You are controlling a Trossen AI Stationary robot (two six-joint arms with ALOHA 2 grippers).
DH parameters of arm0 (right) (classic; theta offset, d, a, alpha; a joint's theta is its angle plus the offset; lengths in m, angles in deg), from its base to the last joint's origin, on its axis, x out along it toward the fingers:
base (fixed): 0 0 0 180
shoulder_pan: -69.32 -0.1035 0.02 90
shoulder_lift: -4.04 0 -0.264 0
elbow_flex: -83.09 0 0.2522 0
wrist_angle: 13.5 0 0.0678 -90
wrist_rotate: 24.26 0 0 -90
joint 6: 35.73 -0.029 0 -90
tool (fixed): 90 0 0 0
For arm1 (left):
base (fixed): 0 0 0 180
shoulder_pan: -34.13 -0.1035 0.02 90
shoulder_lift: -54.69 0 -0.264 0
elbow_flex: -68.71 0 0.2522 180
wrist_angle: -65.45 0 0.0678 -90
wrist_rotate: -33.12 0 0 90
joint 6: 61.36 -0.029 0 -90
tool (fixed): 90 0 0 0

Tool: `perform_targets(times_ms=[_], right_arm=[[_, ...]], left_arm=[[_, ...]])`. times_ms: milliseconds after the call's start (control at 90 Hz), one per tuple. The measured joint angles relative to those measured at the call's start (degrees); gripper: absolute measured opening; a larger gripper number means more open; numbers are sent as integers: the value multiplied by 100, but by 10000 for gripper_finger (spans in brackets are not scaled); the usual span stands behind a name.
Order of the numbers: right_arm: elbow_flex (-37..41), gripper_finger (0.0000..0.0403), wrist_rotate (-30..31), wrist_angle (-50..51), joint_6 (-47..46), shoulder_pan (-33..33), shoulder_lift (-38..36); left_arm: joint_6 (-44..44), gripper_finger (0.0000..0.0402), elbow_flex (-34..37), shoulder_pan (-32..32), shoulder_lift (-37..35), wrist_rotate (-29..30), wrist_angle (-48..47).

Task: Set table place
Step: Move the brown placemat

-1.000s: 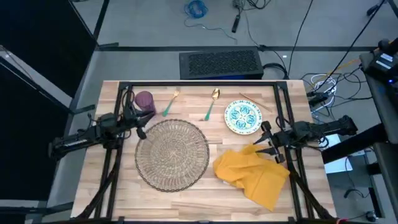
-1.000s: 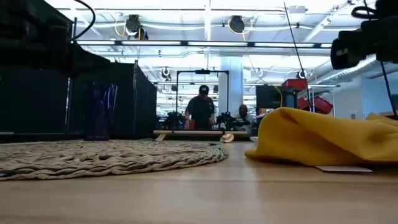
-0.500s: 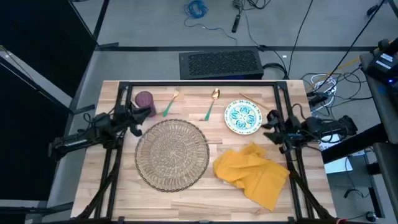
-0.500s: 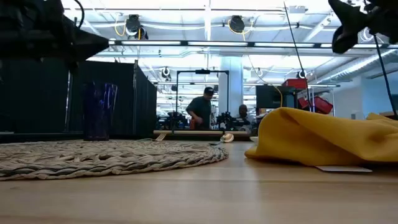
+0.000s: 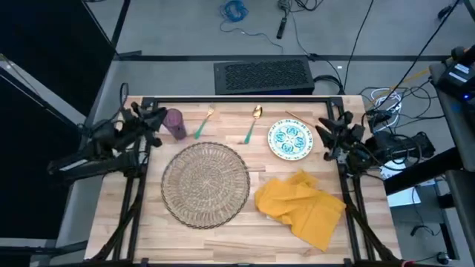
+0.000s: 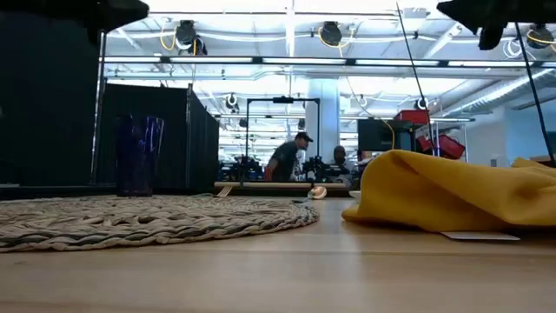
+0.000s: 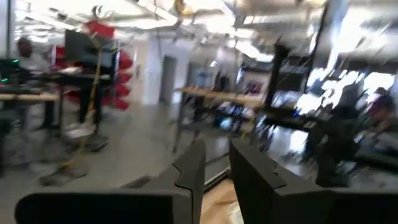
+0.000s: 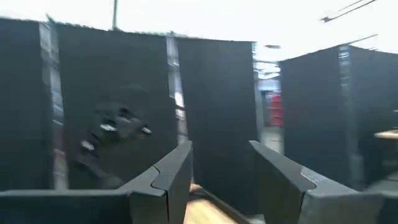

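Wicker mat [image 5: 205,183] lies centre-left on the table [image 5: 223,237], napkin [image 5: 300,207] crumpled to its right, plate [image 5: 290,139] beyond. Left gripper [image 5: 146,113] hangs beside the purple cup [image 5: 174,123], right gripper [image 5: 330,137] beside the plate, both with fingers spread, holding nothing.

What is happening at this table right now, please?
Neither arm holds anything. The left gripper hangs open beside the purple cup, and the right gripper hangs open beside the plate. The wicker mat is bare; the fork, spoon and yellow napkin lie apart.
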Motion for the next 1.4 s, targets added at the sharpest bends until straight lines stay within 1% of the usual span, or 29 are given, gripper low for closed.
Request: perform_targets(times_ms=[67,167,311,389,522,589,667,789,878,978,1122,1289,1400], right_arm=[[-221,141,187,5,-67,69,357],[-670,141,258,246,-642,302,871],[-1546,141,198,1556,-1431,743,1654],[-2027,141,-45,2227,-1799,1054,2143],[-2609,141,-988,2886,-2216,1643,2969],[-2821,141,-1547,3007,-2315,1935,3382],[-3032,141,-2235,3074,-2437,2243,3881],[-3302,141,-3185,3042,-2664,2522,4730],[-3472,141,-3648,3008,-2783,2543,5386],[-3703,141,-3928,2809,-2884,2428,6154],[-4150,141,-3963,2336,-3183,2204,7187],[-4835,141,-3993,2433,-3440,1920,8217],[-5232,141,-4142,2429,-3516,1712,8764]], left_arm=[[-127,58,-192,-101,397,-1,-85],[-352,58,-518,-275,936,-68,-191],[-451,58,-1100,-535,1531,-280,-408],[-452,58,-1409,-661,1750,-308,-809],[-442,58,-1607,-785,1881,-290,-1420],[-381,58,-1607,-793,1878,-286,-1696],[-100,58,-1607,-789,1837,-292,-2079],[47,58,-1605,-752,1733,-403,-2486],[49,58,-1607,-671,1630,-560,-2461],[45,58,-1605,-594,1480,-633,-2391],[36,58,-1586,-555,1323,-634,-2401],[9,58,-1579,-553,1290,-634,-2439],[-91,58,-1579,-555,1279,-635,-2466]])
